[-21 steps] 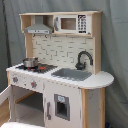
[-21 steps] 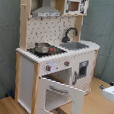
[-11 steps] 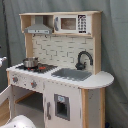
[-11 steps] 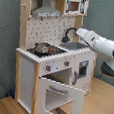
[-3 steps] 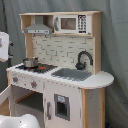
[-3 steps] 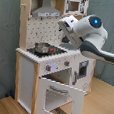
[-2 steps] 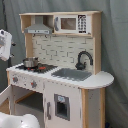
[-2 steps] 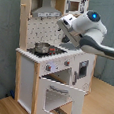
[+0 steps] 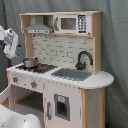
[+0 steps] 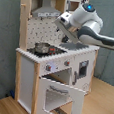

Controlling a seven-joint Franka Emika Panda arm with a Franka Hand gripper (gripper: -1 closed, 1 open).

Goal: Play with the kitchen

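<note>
Since the earlier frames the arm [image 10: 91,31] has swung in from the second exterior view's right and now hangs in the air in front of the kitchen [image 9: 60,75]; nothing on the kitchen itself appears displaced.

Kitchen: stands upright on the floor against a grey curtain, filling both exterior views. Its oven door [image 10: 59,96] hangs open below the hob, while the microwave [image 9: 70,23] looks closed.

Progress: judged early. A small pot [image 10: 42,48] sits on the hob near the counter's back edge, untouched, and no contact with any part is visible. Knobs, sink [image 9: 72,75], faucet [image 9: 84,59] and doors all remain to be handled.

Hidden or unclear: the arm's bulk covers the sink side of the counter in the second exterior view. The gripper [image 9: 9,42] shows only at the first exterior view's left edge, partly cut off; whether its jaws are apart or together cannot be told. A white rounded shape crosses that view's lower left corner, unidentified.
</note>
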